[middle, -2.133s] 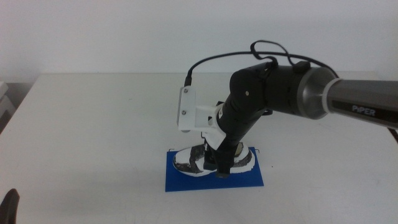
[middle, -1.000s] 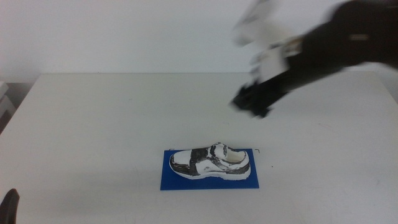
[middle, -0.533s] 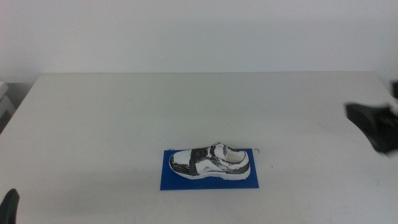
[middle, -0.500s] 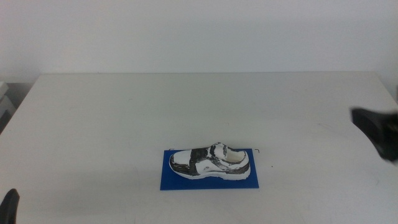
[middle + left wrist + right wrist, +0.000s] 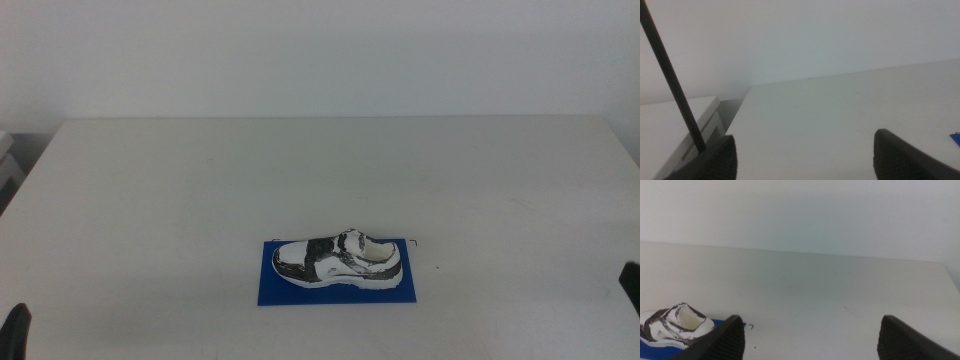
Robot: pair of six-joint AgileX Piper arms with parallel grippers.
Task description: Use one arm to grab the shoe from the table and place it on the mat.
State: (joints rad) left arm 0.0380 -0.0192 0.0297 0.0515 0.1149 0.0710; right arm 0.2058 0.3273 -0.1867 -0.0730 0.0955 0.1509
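Observation:
The white sneaker with dark patches (image 5: 338, 260) lies on its sole on the blue mat (image 5: 272, 291), near the front middle of the white table (image 5: 200, 190). It also shows in the right wrist view (image 5: 675, 322) on the mat (image 5: 660, 350). My right gripper (image 5: 810, 340) is open and empty, far to the right of the shoe; only a dark tip (image 5: 632, 285) shows at the middle view's right edge. My left gripper (image 5: 805, 155) is open and empty at the table's front left; a tip (image 5: 14, 330) shows at the bottom left corner.
A white box-like object (image 5: 685, 130) stands beside the table's left edge, with a thin black cable (image 5: 670, 80) in front of it. A plain white wall is behind the table.
The right arm let go of the shoe on the mat, lifted away to the right and dropped to the middle view's right edge. The shoe and mat shifted slightly left, then stayed still.

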